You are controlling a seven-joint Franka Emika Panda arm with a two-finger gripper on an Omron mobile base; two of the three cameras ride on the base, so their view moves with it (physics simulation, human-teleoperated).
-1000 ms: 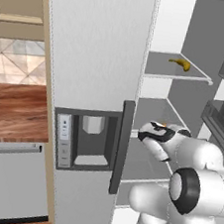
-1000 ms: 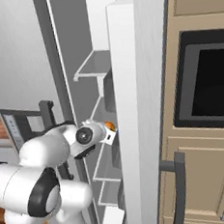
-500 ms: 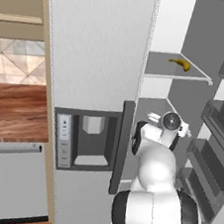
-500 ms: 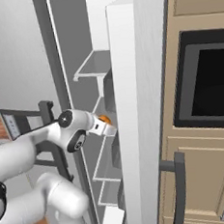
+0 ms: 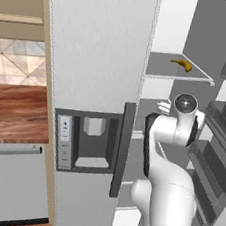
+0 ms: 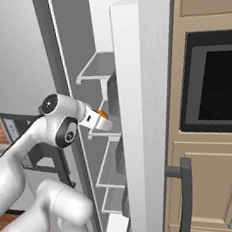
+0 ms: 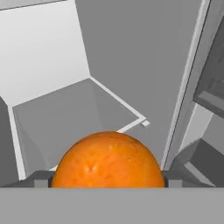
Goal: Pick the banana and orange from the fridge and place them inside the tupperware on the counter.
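The small round bright-orange orange sits between the fingers of the white arm's two-finger gripper, clamped on both sides, low centre in the hand view. Over the last second the arm has swung upright and drawn back within the tall grey fridge. The curved yellow banana lies on its upper-right shelf. Judging by this, the orange is secured and ready for carrying out.

Black wall oven, beige cabinets
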